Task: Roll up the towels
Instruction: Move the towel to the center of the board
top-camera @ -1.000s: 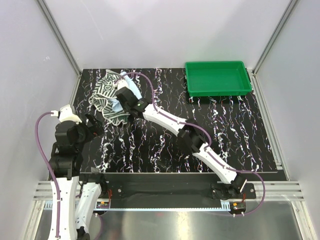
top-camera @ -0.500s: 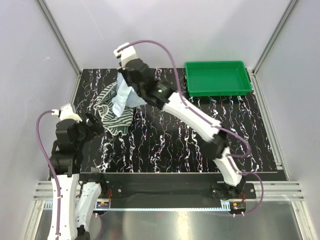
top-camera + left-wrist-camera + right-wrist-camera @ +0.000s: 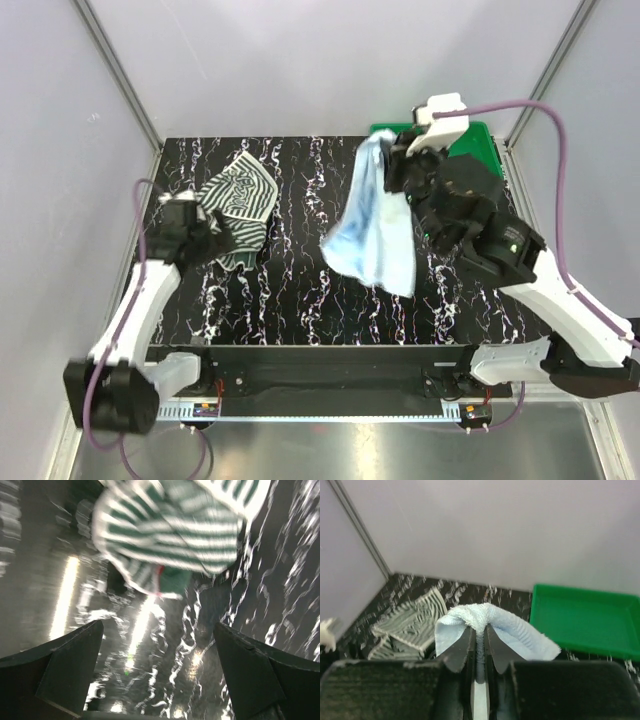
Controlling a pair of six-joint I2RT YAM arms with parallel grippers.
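My right gripper (image 3: 388,160) is shut on the pale blue towel (image 3: 375,230), which hangs from it high above the table's middle. In the right wrist view the blue towel (image 3: 492,625) is pinched between my fingertips (image 3: 479,635). The striped towel (image 3: 232,205) lies crumpled on the table at the back left; it also shows in the right wrist view (image 3: 410,625). My left gripper (image 3: 205,240) is open and empty just at the near left edge of the striped towel. In the left wrist view the striped towel (image 3: 175,530) lies ahead of the open gripper (image 3: 157,675), blurred.
A green plastic tray (image 3: 480,150) stands at the back right, partly behind the right arm; it also shows in the right wrist view (image 3: 585,622). The black marbled table (image 3: 300,290) is walled by pale panels on three sides.
My right gripper has lifted the blue towel off the striped one and swung it from back left to right of centre. My left arm has moved inward and down to the striped towel's edge.
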